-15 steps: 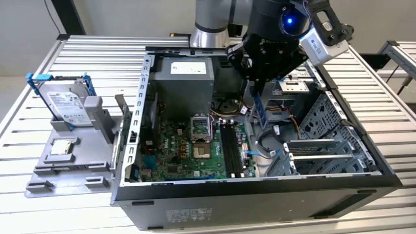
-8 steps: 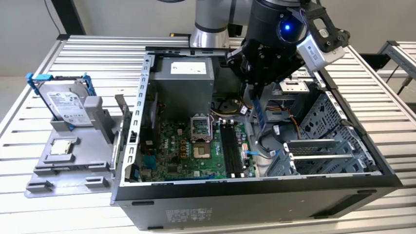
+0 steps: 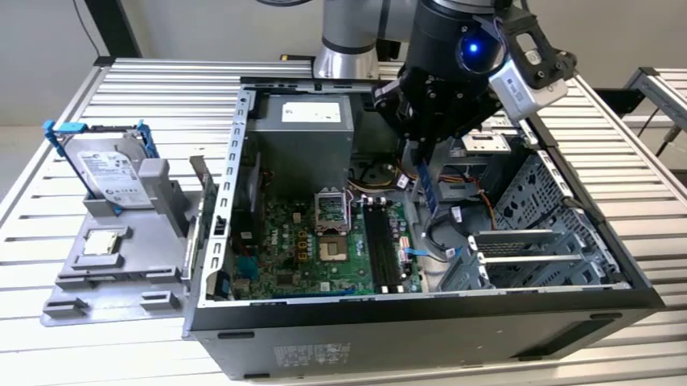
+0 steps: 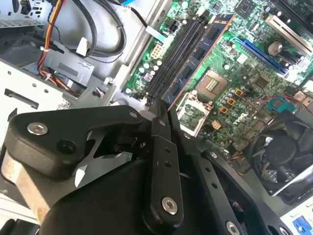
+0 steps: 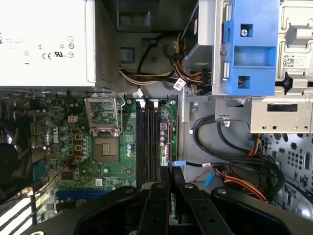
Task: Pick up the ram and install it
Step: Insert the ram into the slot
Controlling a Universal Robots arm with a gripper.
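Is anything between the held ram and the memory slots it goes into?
Nothing visible. The gripper is shut on the ram, which hangs well above the level of the memory slots. The slots look empty, and the loose cables lie off to the side, beyond the motherboard edge.

My table (image 3: 64,354) is pale and slatted. A plain wall (image 3: 204,28) stands behind, a second slatted table (image 3: 660,80) at the exterior view's right.
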